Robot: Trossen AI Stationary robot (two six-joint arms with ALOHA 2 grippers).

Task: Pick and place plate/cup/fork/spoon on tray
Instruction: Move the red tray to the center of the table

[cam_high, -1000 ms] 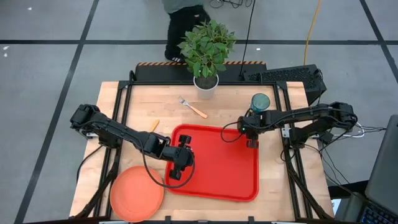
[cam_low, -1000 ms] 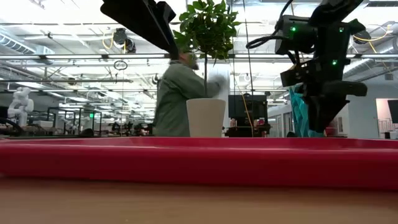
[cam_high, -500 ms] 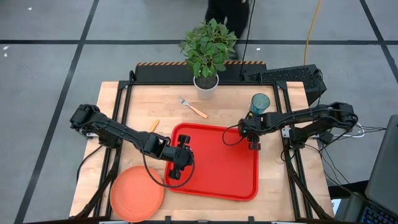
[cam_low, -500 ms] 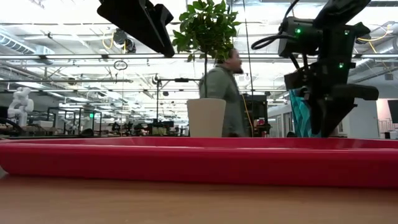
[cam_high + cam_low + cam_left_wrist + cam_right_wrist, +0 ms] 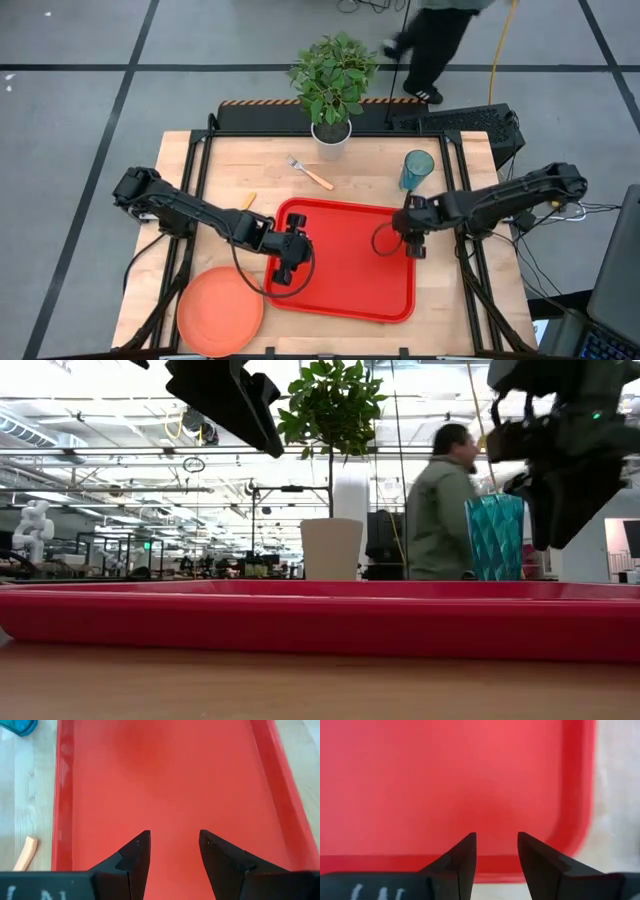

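Behind the pale wooden table (image 5: 230, 165) a person (image 5: 437, 510) walks across an open workshop floor, past a white pot with a green plant (image 5: 331, 80) standing at the table's 12 o'clock edge.

Red and broad, the tray (image 5: 345, 290) lies at the table's middle toward 5 o'clock, with nothing on it. Over its 9 o'clock rim hangs the left gripper (image 5: 283, 272), fingers spread with a clear gap and nothing between them. Above the tray's 3 o'clock edge is the right gripper (image 5: 415, 245) — its fingers apart too, holding nothing.

Upright on the wood at about 1 o'clock of the tray stands the cup (image 5: 417, 169), apart from the right gripper. At 11 o'clock of the tray lies the fork (image 5: 310, 172), near the pot. At the table's 7 o'clock corner rests the plate (image 5: 219, 311) — just beside the tray. One orange handle tip (image 5: 247, 201) shows beside the left arm; whether it is the spoon cannot be told.
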